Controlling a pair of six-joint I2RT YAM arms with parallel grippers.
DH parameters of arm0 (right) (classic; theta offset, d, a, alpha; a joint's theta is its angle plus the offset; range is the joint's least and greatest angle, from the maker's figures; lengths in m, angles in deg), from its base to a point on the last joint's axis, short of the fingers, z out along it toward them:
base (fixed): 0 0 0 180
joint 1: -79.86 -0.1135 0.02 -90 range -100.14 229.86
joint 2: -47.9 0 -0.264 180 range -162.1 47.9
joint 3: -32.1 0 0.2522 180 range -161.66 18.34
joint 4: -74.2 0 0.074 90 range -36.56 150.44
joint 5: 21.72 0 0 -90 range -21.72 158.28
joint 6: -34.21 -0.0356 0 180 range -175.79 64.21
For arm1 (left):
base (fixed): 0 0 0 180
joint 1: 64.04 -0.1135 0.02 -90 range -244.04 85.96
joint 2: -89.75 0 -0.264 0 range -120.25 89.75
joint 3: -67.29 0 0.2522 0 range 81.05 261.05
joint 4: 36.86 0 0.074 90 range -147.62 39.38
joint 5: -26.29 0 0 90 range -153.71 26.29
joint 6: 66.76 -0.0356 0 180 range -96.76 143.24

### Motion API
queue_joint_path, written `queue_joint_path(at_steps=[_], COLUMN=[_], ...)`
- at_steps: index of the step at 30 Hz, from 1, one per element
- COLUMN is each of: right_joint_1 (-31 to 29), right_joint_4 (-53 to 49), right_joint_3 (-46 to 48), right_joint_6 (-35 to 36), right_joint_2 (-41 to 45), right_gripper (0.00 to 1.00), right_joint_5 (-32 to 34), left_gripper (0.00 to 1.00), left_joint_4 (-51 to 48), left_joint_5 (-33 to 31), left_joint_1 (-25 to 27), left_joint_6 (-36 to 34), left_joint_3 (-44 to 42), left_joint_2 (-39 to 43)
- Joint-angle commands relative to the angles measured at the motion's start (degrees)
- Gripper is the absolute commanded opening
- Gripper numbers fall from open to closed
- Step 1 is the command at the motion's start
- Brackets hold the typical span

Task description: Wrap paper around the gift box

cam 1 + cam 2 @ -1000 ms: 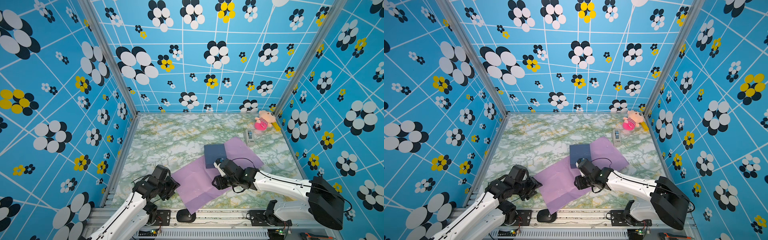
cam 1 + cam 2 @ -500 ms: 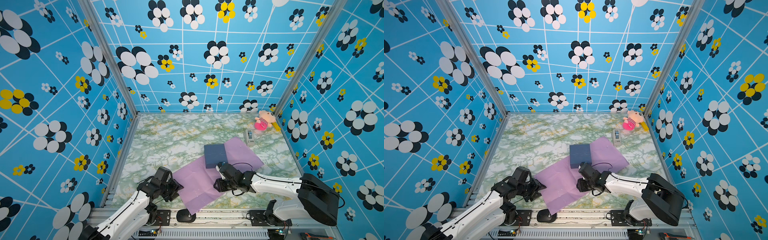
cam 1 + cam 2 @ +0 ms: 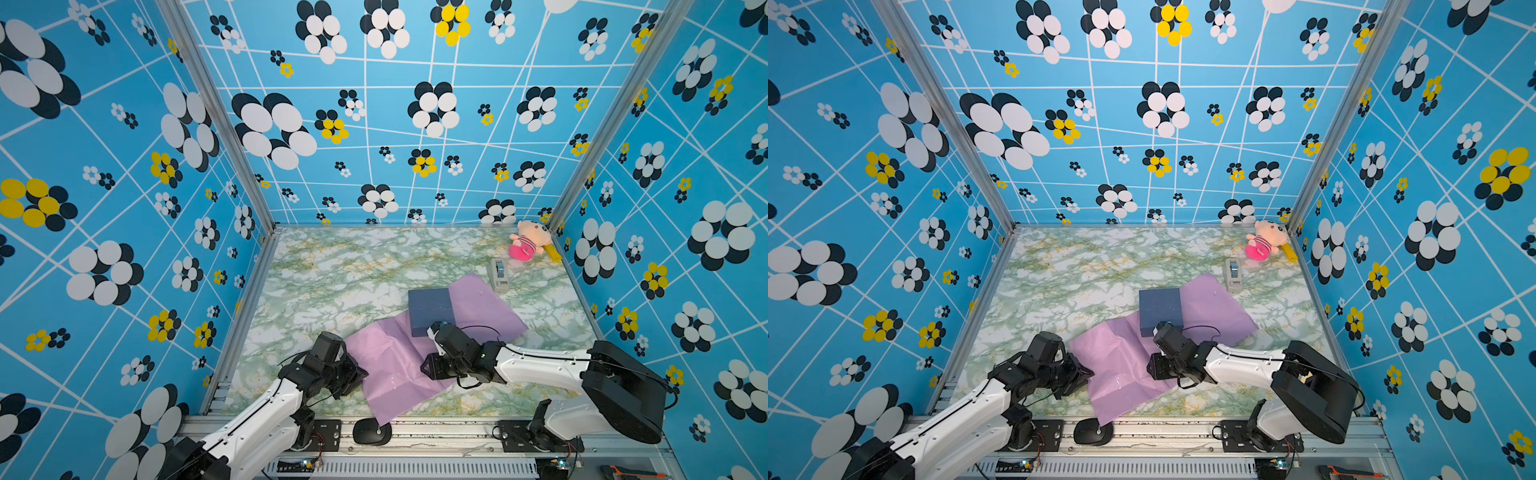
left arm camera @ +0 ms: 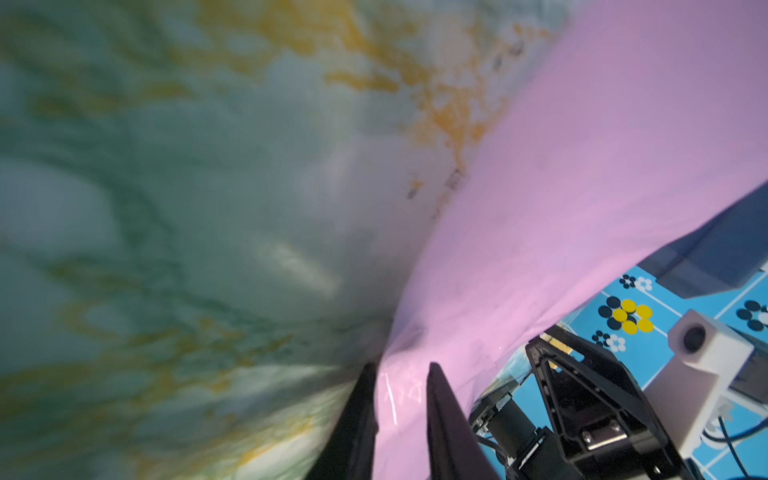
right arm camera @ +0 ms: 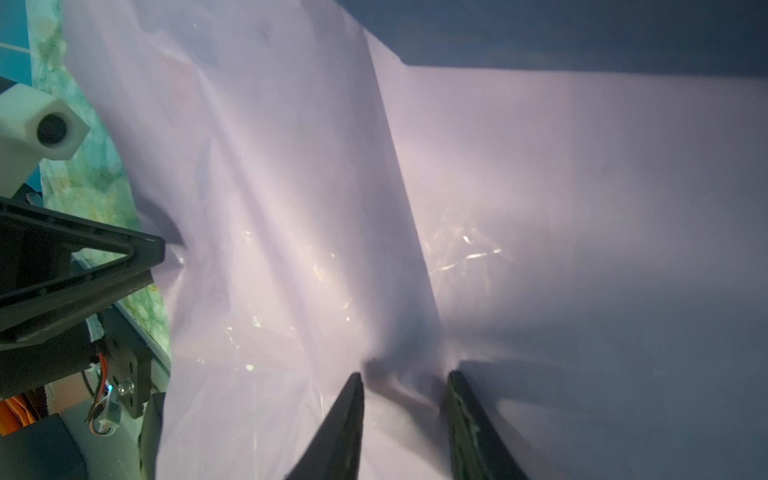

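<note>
- Paper (image 3: 390,374): lilac sheet lying slantwise on the marbled desk (image 3: 332,282). Its near corner reaches the front rail and its far end runs toward the right wall. It is creased, and the near-left edge stands off the desk a little.
- At that near-left edge, left gripper (image 4: 399,372): jaws narrow, pinched on the paper's rim; the sheet puckers at the bite.
- Just short of the box's near face, right gripper (image 5: 403,378): jaws part-way apart astride a raised ridge of paper. Cannot tell whether they hold it.
- Step in hand, as I read it: raise the near flap and fold it over the box. Both grips should sit close to the edge and lift together and evenly, so the thin sheet neither tears nor skews. The fold should be drawn snug to the near face without shoving the box off the sheet.
- Gift box (image 3: 430,309): dark navy, on the paper about midway along it, at the far long edge. Its top is bare and nothing is wrapped yet.
- Containers: the gift box is the only one; lid on, contents hidden.
- Beyond: grey tape dispenser (image 3: 500,274) just off the sheet's far end; plush toy (image 3: 525,245) in the far right corner.
</note>
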Motion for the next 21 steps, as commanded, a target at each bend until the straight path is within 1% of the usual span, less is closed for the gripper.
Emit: queue_joint_path(at_steps=[1,3,5,6,11,15,18,21], right_joint_1=[-0.37,-0.37,-0.36,-0.36,-0.34,-0.37,-0.2,0.45], right_joint_4=[-6.48,-6.33,-5.44,-4.99,-3.3,-1.77,-1.37,-4.93], right_joint_3=[1.52,1.66,1.76,1.68,1.01,-0.8,-3.28,-6.8], right_joint_6=[-0.94,-1.29,-1.92,-2.06,-2.65,-2.3,-0.6,2.16], right_joint_2=[-0.25,0.25,0.21,0.04,-1.27,-2.6,-3.28,-0.39], right_gripper=[0.38,0.39,0.39,0.39,0.4,0.41,0.45,0.51], right_joint_5=[2.22,2.95,3.18,3.18,3.95,4.88,5.41,6.03], left_gripper=[0.16,0.1,0.01,0.0,0.0,0.0,0.0,0.0], left_joint_4=[-7.68,-9.63,-10.53,-11.26,-14.23,-15.01,-15.12,-16.28], left_joint_5=[-3.34,-4.71,-5.3,-5.62,-7.2,-7.98,-9.4,-11.25], left_joint_1=[0.33,0.13,-0.52,-0.84,-3.06,-6.39,-8.7,-10.64], left_joint_6=[-2.9,-4.16,-5.64,-6.51,-13.23,-18.94,-24.07,-29.71], left_joint_3=[2.45,3.49,4.26,4.82,10.07,13.98,18.21,23.43], left_joint_2=[1.47,1.71,1.22,0.72,-3.83,-8.63,-13.28,-18.83])
